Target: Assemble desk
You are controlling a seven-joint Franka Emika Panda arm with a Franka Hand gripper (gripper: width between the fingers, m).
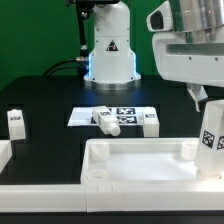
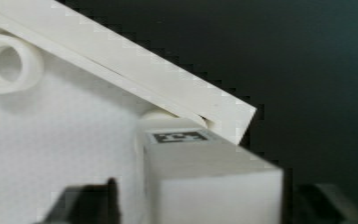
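The white desk tabletop lies rim-up at the front of the table. A white leg with a black-and-white tag stands upright at its corner on the exterior view's right. My gripper hangs over this leg. In the wrist view the leg sits between my dark fingers, with a narrow gap on each side, so the gripper is open around it. The tabletop's rim and a round corner socket show beside it. Whether the leg is seated in a socket is hidden.
Two more legs rest on the marker board behind the tabletop. Another leg lies at the exterior view's left. White border rails run along the front, and the robot base stands at the back.
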